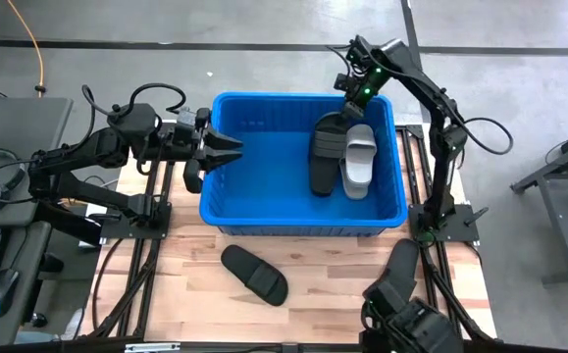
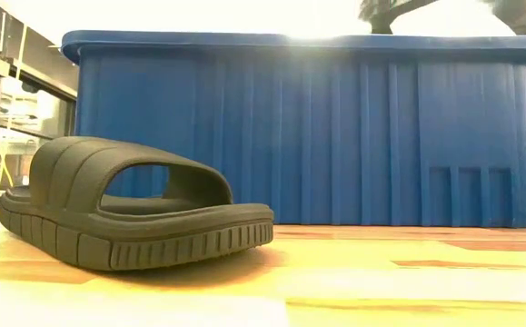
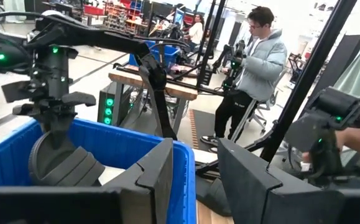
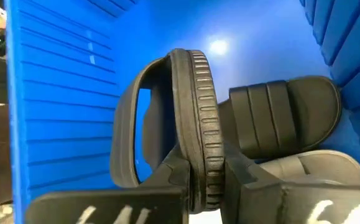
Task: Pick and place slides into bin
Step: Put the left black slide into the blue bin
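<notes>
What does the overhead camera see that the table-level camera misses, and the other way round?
Only the overhead view shows inside the bin: a grey slide, a black one beside it, and the right hand shut on another black slide; the left hand hovers at the rim. Only the low view shows the tabletop slide's ribbed sole. Both show that slide and the bin.

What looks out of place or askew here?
One black slide stands on edge in the blue bin, pinched by the right tool rather than lying flat like the black and grey slides there. Another black slide lies outside on the table.
</notes>
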### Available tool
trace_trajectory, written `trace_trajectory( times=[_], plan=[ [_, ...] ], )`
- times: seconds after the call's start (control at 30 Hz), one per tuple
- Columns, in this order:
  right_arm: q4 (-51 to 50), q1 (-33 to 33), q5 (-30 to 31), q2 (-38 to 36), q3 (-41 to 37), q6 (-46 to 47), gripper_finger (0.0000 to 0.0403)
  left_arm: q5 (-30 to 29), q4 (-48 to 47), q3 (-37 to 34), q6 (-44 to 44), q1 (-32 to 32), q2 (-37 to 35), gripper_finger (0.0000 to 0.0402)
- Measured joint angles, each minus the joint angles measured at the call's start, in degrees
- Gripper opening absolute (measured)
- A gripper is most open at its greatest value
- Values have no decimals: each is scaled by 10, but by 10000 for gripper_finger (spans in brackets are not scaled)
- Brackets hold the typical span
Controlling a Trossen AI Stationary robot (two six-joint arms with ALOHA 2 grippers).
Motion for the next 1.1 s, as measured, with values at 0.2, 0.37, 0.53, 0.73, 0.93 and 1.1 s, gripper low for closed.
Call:
trace_trajectory(
  times=[0.2,0.37,0.53,0.73,0.93,1.1],
  plan=[
    [0,0,3,26,0,-9,16,8,0,0,-10,0,0,117],
    [1,0,19,40,0,-14,16,20,0,0,-11,0,0,117],
    [0,0,59,40,0,-8,16,20,0,0,-21,0,0,117],
    [5,0,68,40,0,1,41,20,0,0,-22,0,0,118],
    [10,5,70,40,0,-11,25,20,0,0,-21,0,0,117],
    [16,5,89,40,0,3,27,19,0,0,-21,0,0,117]
  ],
)
